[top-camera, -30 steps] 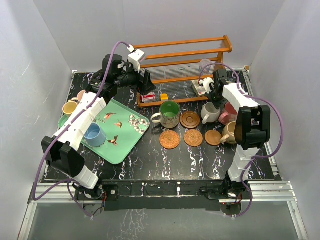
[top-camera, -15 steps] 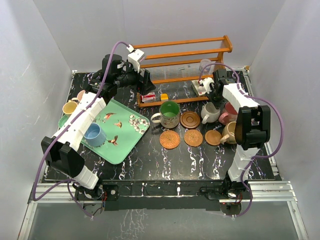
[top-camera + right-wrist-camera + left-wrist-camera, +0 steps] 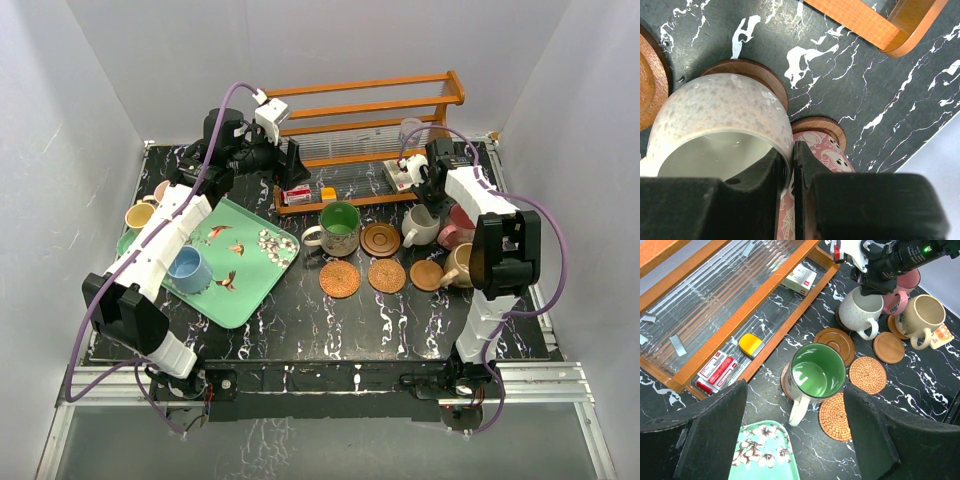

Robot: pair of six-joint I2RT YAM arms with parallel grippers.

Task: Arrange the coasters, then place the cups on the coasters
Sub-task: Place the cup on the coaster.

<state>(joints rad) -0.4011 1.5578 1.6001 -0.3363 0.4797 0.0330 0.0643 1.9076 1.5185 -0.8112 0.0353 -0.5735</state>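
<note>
Four coasters lie bare mid-bench, right of centre: dark ringed wooden coaster, smooth round wooden coaster, and two woven orange-brown coasters. Green ceramic mug sits on a fifth; only that one's edge shows.

Right gripper: nearly closed, pinching the rim wall of the cream speckled ceramic mug, one finger inside, one outside. That mug is over a dark wooden disc toward the bench's far right, just in front of the wooden slatted rack. Can't tell if it's seated or a hair off. Pink patterned mug is right beside it, touching or nearly.

Left gripper: wide open, empty, hanging above the rack's left end.

Light-blue mug is on the mint bird-print tray by the left edge, yellow mug at the tray's far-left corner. Neither is on a coaster yet.

Handling, my read:
- Mugs are rigid glazed ceramic, fairly heavy and slick, and they chip on impact.
- A one-wall rim pinch is off-centre, so expect tilt. Grip deep, move slow, stay clear of the pink one. The rim opposite the handle looks like the best hold.
- Coasters are thin, light and flat on the bench. Their edges are hard to catch and they'll likely skid if a mug lands off-centre, so lower straight down.
</note>
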